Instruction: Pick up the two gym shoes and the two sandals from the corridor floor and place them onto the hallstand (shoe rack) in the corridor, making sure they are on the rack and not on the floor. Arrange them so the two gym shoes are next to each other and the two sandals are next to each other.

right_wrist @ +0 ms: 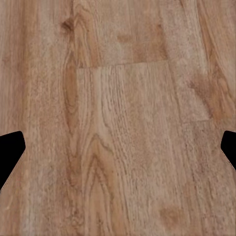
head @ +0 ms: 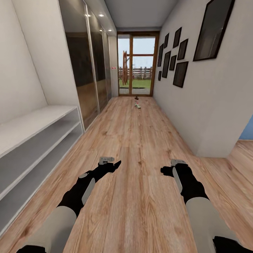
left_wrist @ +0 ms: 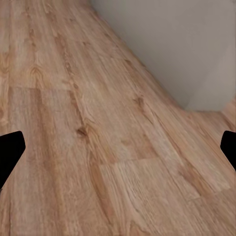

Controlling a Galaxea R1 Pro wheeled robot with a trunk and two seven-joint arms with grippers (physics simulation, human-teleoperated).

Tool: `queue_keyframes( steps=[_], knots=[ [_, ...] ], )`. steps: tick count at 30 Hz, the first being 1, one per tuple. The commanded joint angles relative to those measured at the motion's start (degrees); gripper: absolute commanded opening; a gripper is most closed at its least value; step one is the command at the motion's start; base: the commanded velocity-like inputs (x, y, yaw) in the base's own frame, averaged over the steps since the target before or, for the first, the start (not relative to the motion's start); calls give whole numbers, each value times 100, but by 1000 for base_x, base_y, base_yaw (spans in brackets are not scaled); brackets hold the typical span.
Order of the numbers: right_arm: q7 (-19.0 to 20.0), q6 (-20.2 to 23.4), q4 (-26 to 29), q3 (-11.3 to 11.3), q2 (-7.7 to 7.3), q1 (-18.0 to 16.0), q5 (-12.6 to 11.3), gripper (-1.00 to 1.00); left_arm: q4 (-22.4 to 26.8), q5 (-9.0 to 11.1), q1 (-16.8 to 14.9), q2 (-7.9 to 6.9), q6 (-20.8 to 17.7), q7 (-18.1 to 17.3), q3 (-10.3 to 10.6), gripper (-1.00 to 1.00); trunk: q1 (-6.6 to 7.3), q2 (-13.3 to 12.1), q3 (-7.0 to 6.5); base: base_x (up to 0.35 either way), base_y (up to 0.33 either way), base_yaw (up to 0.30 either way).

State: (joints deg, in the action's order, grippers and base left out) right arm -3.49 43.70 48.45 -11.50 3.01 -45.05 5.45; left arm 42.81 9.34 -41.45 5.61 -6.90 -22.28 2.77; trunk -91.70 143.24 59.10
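Down low at 7 and 5 o'clock, your left tool (head: pixel 113 165) and right tool (head: pixel 168 170) hang spread wide, empty, over the corridor floor (head: pixel 140 196). Hallstand (head: pixel 38 119) at 9; shoes (head: pixel 137 104), tiny, at 12.

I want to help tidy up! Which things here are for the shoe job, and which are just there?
For the job:
shoes, far down the corridor, too small to tell apart
rack, beside the left arm
floor
left hand and right hand, both empty

Just there:
picture frames
glass door
mirrored wardrobe
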Motion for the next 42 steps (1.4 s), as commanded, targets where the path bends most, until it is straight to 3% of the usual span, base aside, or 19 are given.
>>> queue_keyframes(
  steps=[1, 27, 36, 42],
  knots=[
    [24, 29, 7, -19, 5, -4, 54, 100, 8, 62, -2, 0, -57, -13, 3, 100, -2, 2, 6, 348, -16, 0],
    [24, 24, -2, -11, 7, -4, 61, 100, 8, 68, -2, 1, -57, -13, 12, 100, -2, 2, 6, 348, -2, 0],
    [24, 24, -2, -11, 7, -4, 61, 100, 8, 412, -3, 3, -62, -13, 7, 100, -2, 2, 6, 348, 13, 0],
    [24, 23, -4, -10, 13, -4, 60, 100, 8, 456, -3, 1, -65, -13, 10, 100, -2, 2, 6, 348, 95, 0]
  ],
)
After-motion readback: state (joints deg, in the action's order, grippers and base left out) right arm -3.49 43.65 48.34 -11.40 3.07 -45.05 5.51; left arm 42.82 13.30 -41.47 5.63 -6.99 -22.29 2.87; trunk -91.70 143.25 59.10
